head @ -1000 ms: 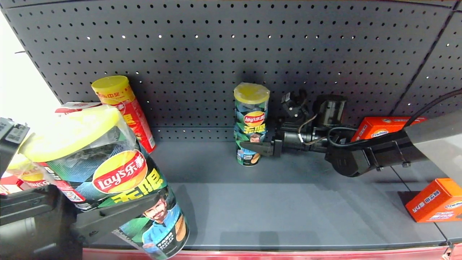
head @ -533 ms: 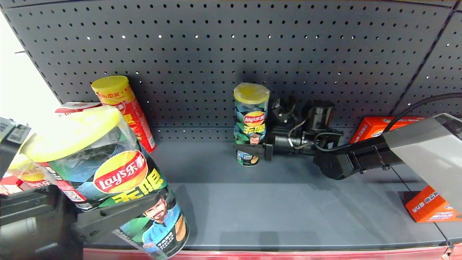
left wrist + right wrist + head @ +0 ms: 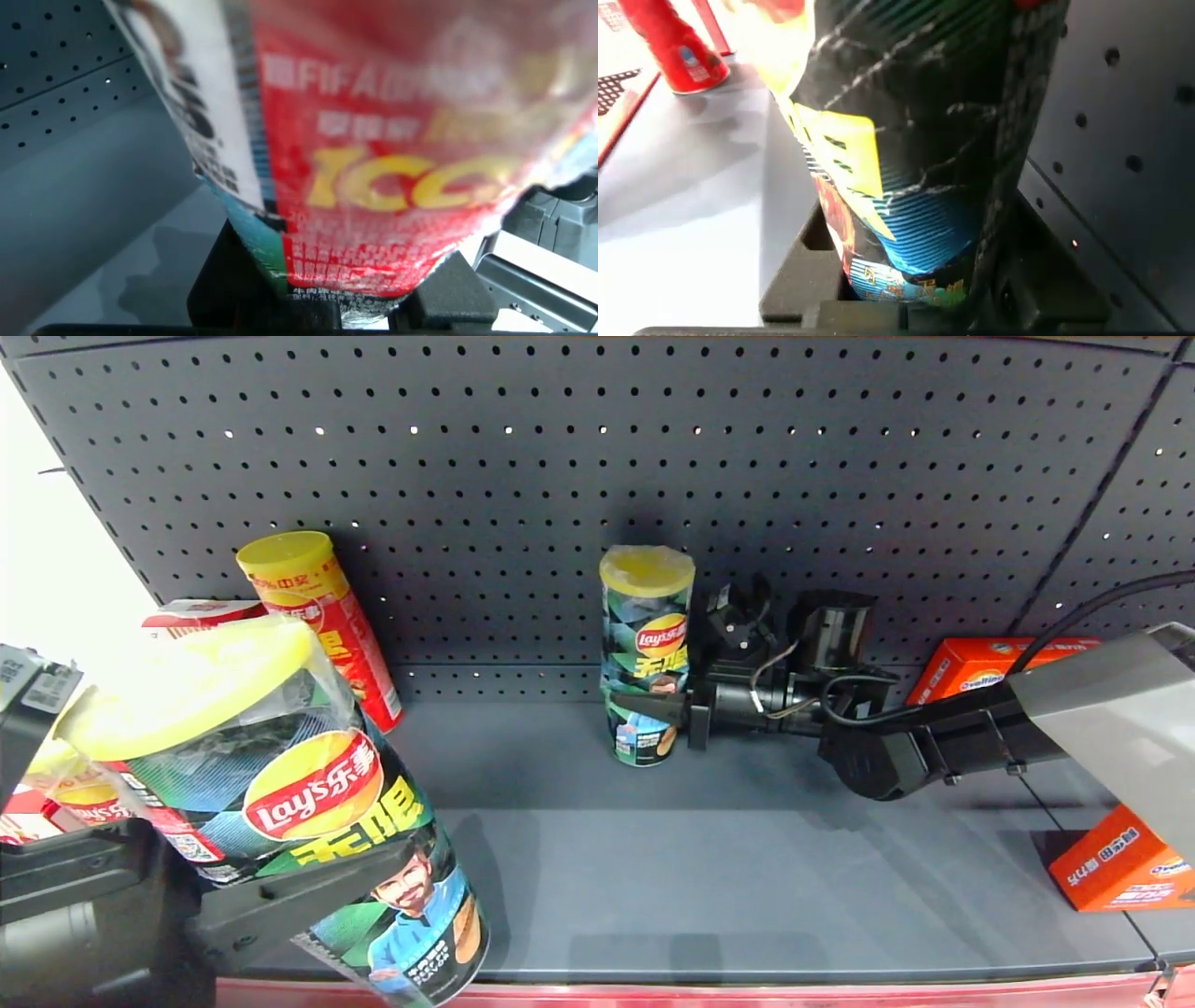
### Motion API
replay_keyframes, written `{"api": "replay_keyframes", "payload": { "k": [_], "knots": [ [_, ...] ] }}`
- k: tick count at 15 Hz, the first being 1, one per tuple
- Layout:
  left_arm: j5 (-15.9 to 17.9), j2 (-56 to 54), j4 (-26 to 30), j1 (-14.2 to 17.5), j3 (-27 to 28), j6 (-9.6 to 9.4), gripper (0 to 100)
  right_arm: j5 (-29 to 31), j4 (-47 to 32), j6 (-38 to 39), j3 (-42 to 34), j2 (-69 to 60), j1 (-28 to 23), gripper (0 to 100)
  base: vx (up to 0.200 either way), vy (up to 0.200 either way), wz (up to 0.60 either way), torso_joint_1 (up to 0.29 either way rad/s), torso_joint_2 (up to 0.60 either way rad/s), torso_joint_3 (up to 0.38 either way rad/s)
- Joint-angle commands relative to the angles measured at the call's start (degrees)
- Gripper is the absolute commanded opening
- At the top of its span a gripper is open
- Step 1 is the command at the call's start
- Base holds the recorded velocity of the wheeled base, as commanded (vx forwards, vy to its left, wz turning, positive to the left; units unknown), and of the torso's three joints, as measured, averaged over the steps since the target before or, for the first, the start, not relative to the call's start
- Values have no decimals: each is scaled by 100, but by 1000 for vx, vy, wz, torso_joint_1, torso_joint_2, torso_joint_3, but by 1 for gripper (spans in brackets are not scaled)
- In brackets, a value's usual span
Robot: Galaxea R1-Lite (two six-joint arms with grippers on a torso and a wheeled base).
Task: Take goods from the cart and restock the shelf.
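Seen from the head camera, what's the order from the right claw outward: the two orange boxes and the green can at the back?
1. Green can, gripped in the right claw.
2. Back box, to the right, by the wall.
3. Front box, far right, near the shelf edge.

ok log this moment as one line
left gripper: shut on left can, at front-left of shelf | right gripper: shut on back can, upright near pegboard
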State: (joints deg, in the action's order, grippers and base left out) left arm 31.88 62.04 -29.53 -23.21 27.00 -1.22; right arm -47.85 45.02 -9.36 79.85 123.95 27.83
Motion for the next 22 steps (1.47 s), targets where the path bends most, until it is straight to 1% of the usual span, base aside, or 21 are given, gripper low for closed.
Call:
{"api": "replay_keyframes", "payload": {
  "k": [1,2,4,5,6,8,9,10,12,15,17,18,20,22],
  "knots": [
    [3,-8,-9,-8,7,-1,0,109,16,5,-374,-600,82,0,0,0,0,0,0,0],
    [11,-8,-9,-8,-2,-1,0,399,16,22,-681,-943,152,0,0,0,0,0,0,0],
    [11,-8,-9,-8,-2,-10,0,513,68,119,-1103,-1304,240,0,0,0,0,0,0,0],
    [3,-16,-9,-8,7,-10,0,724,209,189,-1657,-1682,399,0,0,0,0,0,0,0],
    [-6,-16,-9,-8,7,-10,0,935,376,198,-1964,-1840,486,0,0,0,0,0,0,0],
    [-15,-16,-1,-8,24,-10,0,1401,1000,286,-2632,-2112,733,0,0,0,0,0,0,0],
    [-15,-16,-1,-8,33,-10,0,1524,1158,330,-2791,-2165,785,0,0,0,0,0,0,0],
    [-15,1,-1,-8,42,-10,0,1893,1606,374,-3265,-2288,987,0,0,0,0,0,0,0],
    [-24,54,-1,-8,33,-10,0,2447,2002,374,-3959,-2473,1233,0,0,0,0,0,0,0],
    [-59,80,-1,-8,7,-19,0,2658,2406,374,-4540,-2481,1462,0,0,0,0,0,0,0],
    [-94,116,-1,-8,33,-28,0,2913,2995,374,-4900,-2209,1506,0,0,0,0,0,0,0],
    [-129,116,-1,-17,42,-28,0,2939,3232,374,-5041,-2121,1506,0,0,0,0,0,0,0],
    [-129,116,-1,-17,42,-28,0,2939,3558,365,-5199,-1875,1541,0,0,0,0,0,0,0],
    [-147,142,-1,-17,42,-28,0,2957,3742,356,-5199,-1664,1559,0,0,0,0,0,0,0]
  ]
}}
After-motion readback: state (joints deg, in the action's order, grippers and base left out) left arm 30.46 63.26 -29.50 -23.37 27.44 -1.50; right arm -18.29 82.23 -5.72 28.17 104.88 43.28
